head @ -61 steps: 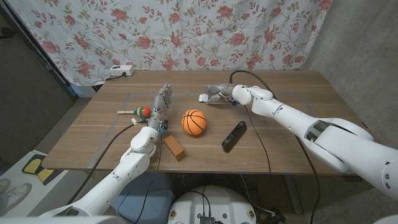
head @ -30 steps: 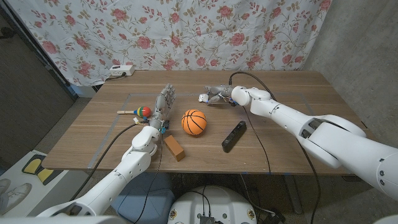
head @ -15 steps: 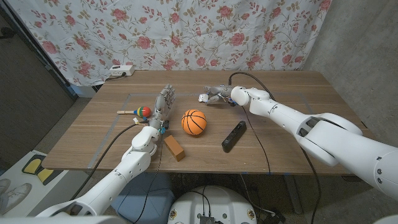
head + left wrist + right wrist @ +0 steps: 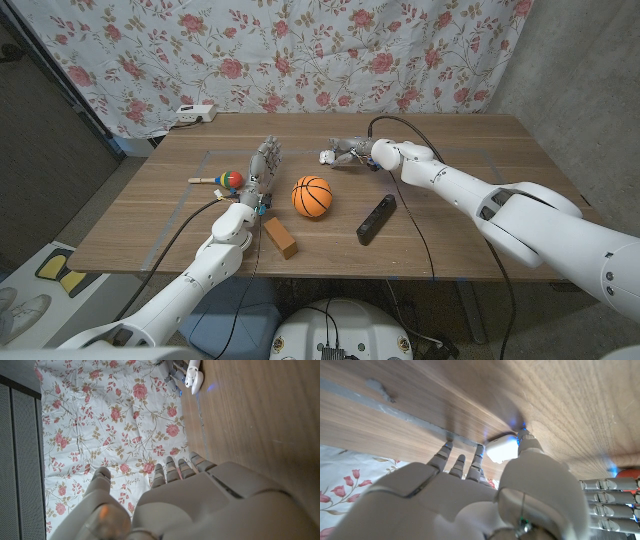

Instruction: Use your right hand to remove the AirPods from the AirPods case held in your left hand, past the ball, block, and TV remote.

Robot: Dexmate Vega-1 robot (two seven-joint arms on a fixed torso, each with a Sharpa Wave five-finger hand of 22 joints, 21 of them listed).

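The white AirPods case (image 4: 327, 157) lies on the wooden table (image 4: 470, 240) toward its far edge, with the right hand (image 4: 347, 151) touching it, fingers around it; whether they grip is unclear. The left hand (image 4: 262, 170) stands upright, fingers straight, holding nothing, between a colourful toy (image 4: 228, 180) and the basketball (image 4: 311, 196). Nearer the front edge lie the wooden block (image 4: 280, 237) and the black TV remote (image 4: 376, 218), with bare table beyond the remote.

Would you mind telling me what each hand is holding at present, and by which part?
The right hand is at the white AirPods case, fingers at its sides; a firm grip cannot be told. The left hand holds nothing.
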